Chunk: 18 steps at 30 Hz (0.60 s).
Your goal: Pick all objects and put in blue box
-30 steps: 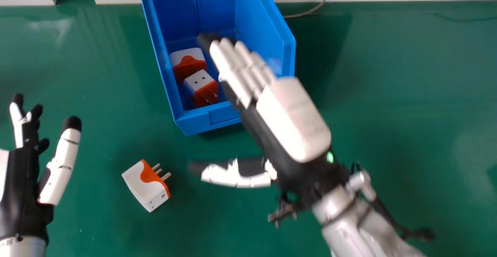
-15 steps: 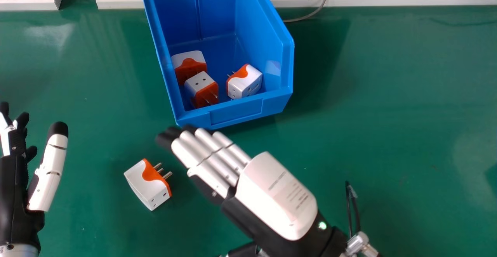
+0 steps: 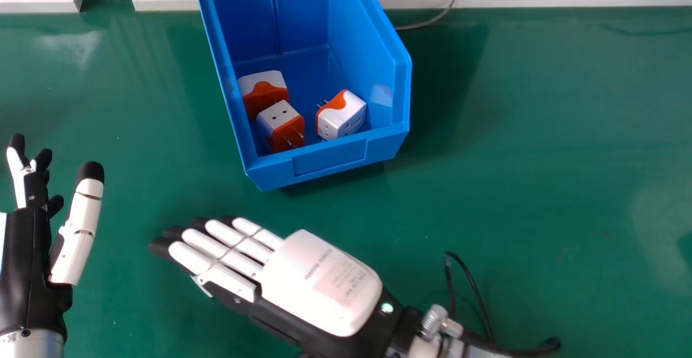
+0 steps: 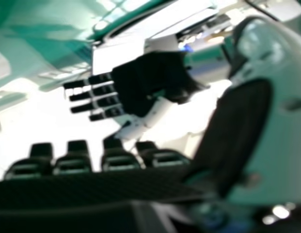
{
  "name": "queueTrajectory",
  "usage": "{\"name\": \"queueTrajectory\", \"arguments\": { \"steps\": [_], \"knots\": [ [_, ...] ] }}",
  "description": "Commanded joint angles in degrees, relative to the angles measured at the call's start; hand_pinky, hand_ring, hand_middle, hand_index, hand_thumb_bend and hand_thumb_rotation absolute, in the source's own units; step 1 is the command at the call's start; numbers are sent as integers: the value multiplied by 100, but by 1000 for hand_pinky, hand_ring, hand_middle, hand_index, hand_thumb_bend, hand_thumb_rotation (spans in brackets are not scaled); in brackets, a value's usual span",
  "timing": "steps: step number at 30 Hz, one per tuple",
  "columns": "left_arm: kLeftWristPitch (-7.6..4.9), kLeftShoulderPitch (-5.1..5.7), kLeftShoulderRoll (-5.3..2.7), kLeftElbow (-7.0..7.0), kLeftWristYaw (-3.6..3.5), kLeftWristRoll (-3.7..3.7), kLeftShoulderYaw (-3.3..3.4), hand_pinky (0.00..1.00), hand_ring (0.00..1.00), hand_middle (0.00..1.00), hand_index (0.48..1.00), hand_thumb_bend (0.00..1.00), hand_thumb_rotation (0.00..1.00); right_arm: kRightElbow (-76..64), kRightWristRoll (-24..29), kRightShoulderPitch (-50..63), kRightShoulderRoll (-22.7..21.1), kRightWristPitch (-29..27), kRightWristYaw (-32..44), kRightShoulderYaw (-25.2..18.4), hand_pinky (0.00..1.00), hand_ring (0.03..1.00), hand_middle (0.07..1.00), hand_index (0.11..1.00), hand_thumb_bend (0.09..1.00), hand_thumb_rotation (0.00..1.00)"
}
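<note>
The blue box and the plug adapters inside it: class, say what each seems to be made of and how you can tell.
The blue box looks like smooth moulded plastic: even colour, soft sheen. The plug adapters have glossy casings, probably hard plastic; their pins shine like metal.

Box (image 3: pixel 331 159): uniform blue. Table (image 3: pixel 540 131): green, unpatterned (paler where light glares). Plugs (image 3: pixel 341 117): white, with curved-edged orange areas. Left hand (image 3: pixel 75 233), right hand (image 3: pixel 324 282): black and white, fingertips (image 3: pixel 160 247) black; lamp (image 3: pixel 387 307) green. Cable (image 3: pixel 439 17): grey, banded yellow.
</note>
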Motion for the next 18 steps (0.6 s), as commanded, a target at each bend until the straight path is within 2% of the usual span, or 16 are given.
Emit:
{"name": "queueTrajectory", "arguments": {
  "steps": [1,7,10,15,18],
  "knots": [
    [-121,-64,51,-38,18,25,2,932,992,984,979,447,880,260,-34,-393,216,-75,-29,70,977,1000,1000,1000,428,487],
    [-70,-100,52,22,15,-99,107,935,992,985,979,446,881,1235,-169,-1270,544,1,120,245,994,1000,1000,1000,390,510],
    [17,-80,-4,-74,27,-152,109,938,992,985,979,446,880,1591,-198,-1613,683,78,201,286,998,1000,1000,1000,357,534],
    [164,-65,-62,-184,37,-226,108,947,996,987,980,446,881,1837,-150,-1926,847,418,605,283,1000,1000,1000,1000,360,511],
    [245,-34,-81,-271,44,-202,88,949,998,989,980,444,882,1966,-158,-2090,885,618,890,303,1000,1000,1000,1000,372,479]
  ]
}}
